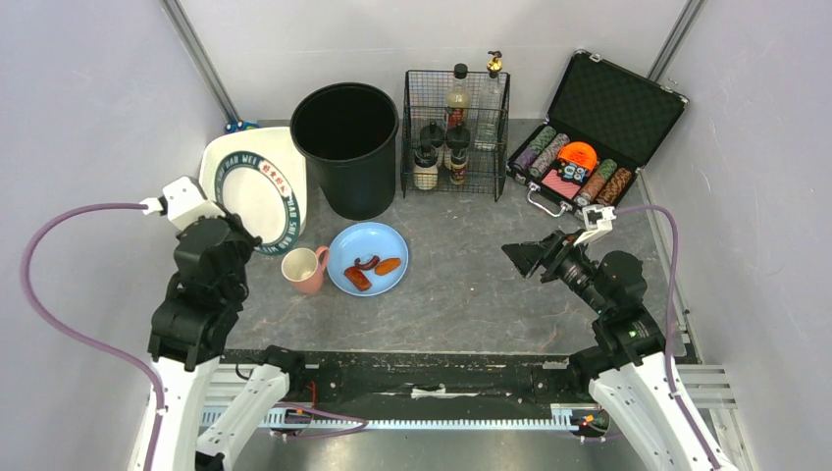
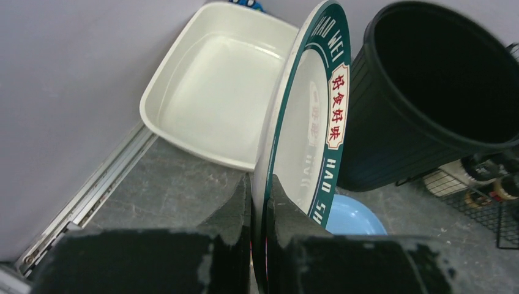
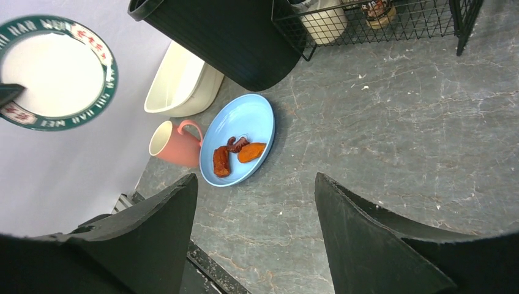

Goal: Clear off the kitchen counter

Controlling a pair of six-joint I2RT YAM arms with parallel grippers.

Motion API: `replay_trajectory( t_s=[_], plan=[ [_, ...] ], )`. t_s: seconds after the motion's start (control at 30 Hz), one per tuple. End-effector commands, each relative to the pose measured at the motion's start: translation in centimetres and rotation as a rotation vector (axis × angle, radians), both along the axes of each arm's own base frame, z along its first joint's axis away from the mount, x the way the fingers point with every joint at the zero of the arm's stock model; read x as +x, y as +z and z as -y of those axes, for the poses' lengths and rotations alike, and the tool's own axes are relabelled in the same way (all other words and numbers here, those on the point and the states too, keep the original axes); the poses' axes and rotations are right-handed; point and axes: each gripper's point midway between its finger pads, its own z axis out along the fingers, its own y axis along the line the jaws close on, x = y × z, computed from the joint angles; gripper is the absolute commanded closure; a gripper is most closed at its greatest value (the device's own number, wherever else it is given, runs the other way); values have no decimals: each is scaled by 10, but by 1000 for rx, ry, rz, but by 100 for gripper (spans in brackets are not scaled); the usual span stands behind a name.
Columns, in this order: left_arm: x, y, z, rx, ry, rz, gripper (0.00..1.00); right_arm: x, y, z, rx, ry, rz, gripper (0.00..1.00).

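Left end effector point(image 2: 260, 208) is pinched on the rim of the green-bordered plate point(image 2: 306, 122), which it holds on edge, with the white tub point(image 2: 202, 104) just beyond it. By my judgement the clearing is at an early stage. To its right a pink mug point(image 1: 304, 267) and a blue plate point(image 1: 378, 245) with food scraps point(image 1: 373, 270) sit on the surface point(image 1: 471, 285), with a black bin point(image 1: 345, 147) and a wire rack point(image 1: 456, 132) further ahead. Right end effector point(image 3: 256, 184) hangs spread wide and empty, a chip case point(image 1: 589, 137) beyond it. The surface lies flat beneath both, face up, its long axis running from one end effector across to the other.
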Motion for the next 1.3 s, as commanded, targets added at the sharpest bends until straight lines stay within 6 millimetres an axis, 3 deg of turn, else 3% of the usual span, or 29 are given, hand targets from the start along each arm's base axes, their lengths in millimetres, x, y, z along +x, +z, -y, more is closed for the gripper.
replay_trajectory(
  t_s=[0.0,0.43,0.7,1.03,1.27],
  plan=[
    [5,-8,-2,-63,52,34,98,2,10,-5,29,20,42,28],
    [48,-70,-7,-158,95,-71,98,-3,8,-9,45,56,59,28],
    [76,-94,-41,-321,182,-93,98,-9,5,-18,79,118,78,28],
    [118,-104,-67,-524,247,-30,98,-19,5,-24,109,172,111,27],
    [139,-129,-86,-598,348,9,98,-25,23,-26,122,198,152,27]
  ],
)
